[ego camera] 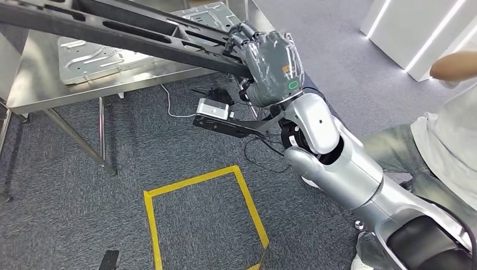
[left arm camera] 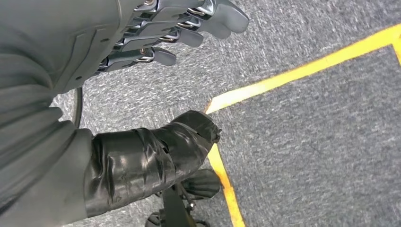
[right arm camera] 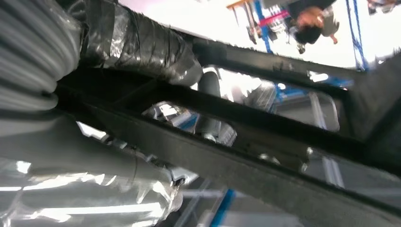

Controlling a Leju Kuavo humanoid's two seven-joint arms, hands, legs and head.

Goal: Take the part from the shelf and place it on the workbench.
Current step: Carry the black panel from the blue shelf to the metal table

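Black, slotted metal part (ego camera: 129, 31), long and flat, is clamped in the right hand's (ego camera: 273, 67) fingers above the steel tabletop (ego camera: 39, 84); left hand (left arm camera: 142, 56) fingers apart, empty.

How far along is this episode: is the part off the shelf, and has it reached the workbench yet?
Done: the long black slotted metal frame part is off the shelf, gripped by the right hand. In hand: it is carried above the steel workbench, beside a silver stamped sheet-metal panel. Left: lowering and releasing it. The left hand hangs empty over grey carpet with yellow tape.
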